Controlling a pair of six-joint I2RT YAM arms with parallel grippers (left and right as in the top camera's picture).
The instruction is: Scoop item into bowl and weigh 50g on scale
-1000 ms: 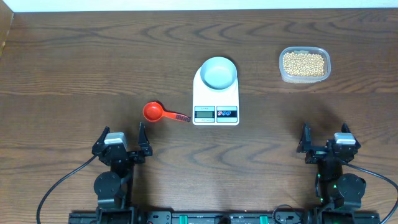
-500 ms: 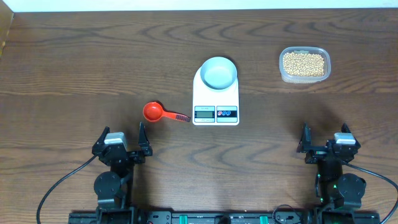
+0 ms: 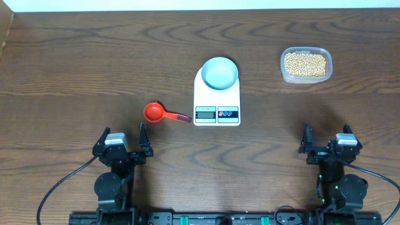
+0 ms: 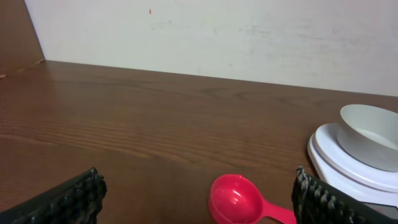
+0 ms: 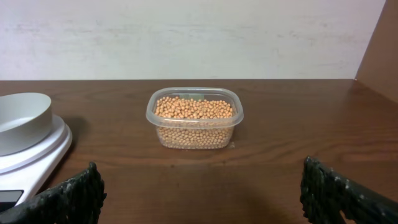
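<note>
Tan beans (image 3: pixel 305 63) fill a clear plastic tub (image 3: pixel 305 77) at the far right; they also show in the right wrist view (image 5: pixel 194 109). The empty bowl (image 3: pixel 220 72) sits on the white scale (image 3: pixel 217 100) at the table's centre; both appear in the left wrist view, bowl (image 4: pixel 371 127) and scale (image 4: pixel 348 167). A red scoop (image 3: pixel 155 112) lies left of the scale, also in the left wrist view (image 4: pixel 239 200). My left gripper (image 3: pixel 122 142) is open and empty near the front edge, in front of the scoop. My right gripper (image 3: pixel 326 142) is open and empty at the front right.
The dark wood table (image 3: pixel 94 62) ends at a pale wall along the back (image 4: pixel 217 31). A wooden side panel (image 5: pixel 379 50) stands at the right, another at the far left (image 4: pixel 18 31).
</note>
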